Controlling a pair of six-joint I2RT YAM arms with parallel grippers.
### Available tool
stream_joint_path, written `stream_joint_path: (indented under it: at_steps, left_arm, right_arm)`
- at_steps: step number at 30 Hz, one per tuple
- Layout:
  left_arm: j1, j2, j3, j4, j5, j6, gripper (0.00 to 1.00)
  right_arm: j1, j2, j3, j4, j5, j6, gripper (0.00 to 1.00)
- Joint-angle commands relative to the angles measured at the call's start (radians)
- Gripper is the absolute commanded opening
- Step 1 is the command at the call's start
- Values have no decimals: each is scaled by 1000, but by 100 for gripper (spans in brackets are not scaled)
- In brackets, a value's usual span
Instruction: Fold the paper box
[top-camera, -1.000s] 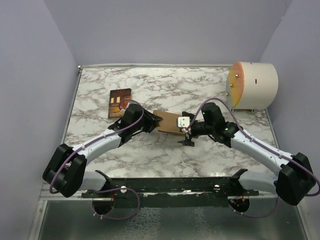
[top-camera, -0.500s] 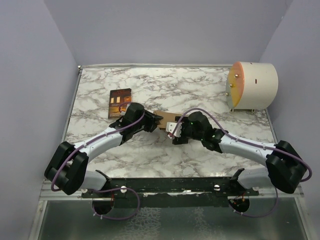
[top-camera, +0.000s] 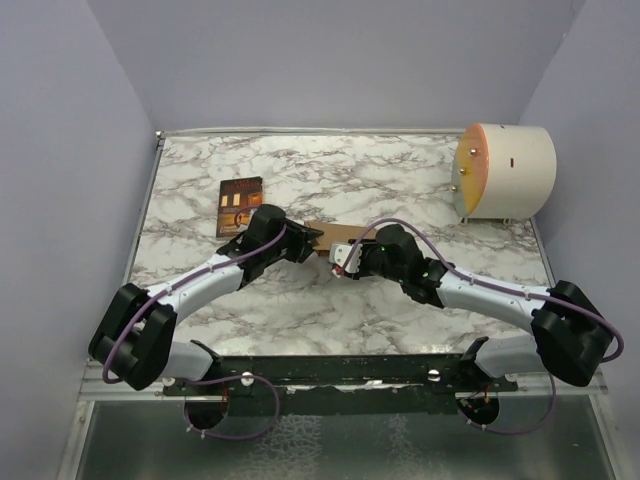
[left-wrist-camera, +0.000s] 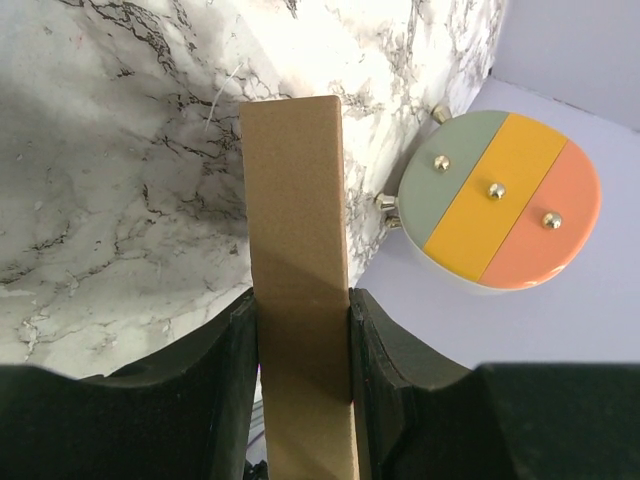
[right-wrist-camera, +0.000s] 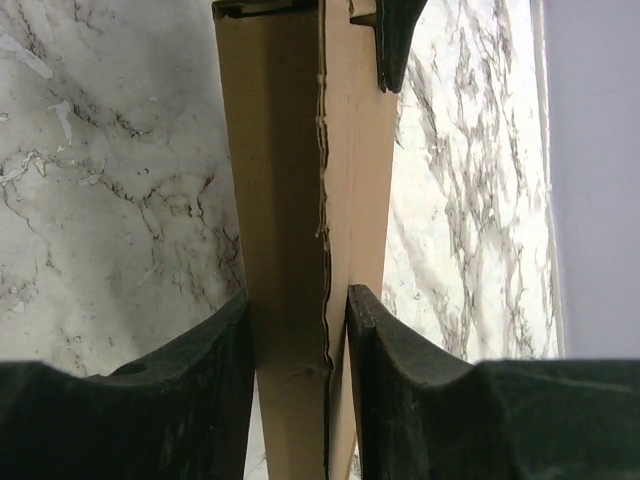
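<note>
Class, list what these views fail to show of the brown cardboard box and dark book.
- Top view: brown corrugated cardboard box mostly hidden under left gripper and right gripper; flaps unreadable.
- Left wrist view: near end cut by bottom edge.
- Right wrist view: far end cut by top edge.
- Top view: dark book cover too small.
</note>
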Motion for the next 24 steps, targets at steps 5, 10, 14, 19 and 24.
stream_joint_path:
  at_steps: [5, 10, 14, 19, 24]
  left_arm:
    - [10, -53, -33, 58, -13, -49, 50]
    - [10, -121, -38, 16, -58, -36, 76]
    - [11, -208, -55, -23, -98, 0, 78]
    - [13, -342, -92, -93, -164, 85, 78]
    - [15, -447, -158, -93, -193, 255, 78]
  right_arm:
    - [4, -33, 5, 26, 25, 33, 31]
    - [-18, -45, 33, -14, 1, 98, 31]
    - [-77, -60, 68, -63, -81, 187, 30]
    - [-191, -75, 135, -125, -256, 340, 30]
    - [-300, -55, 229, -212, -449, 511, 31]
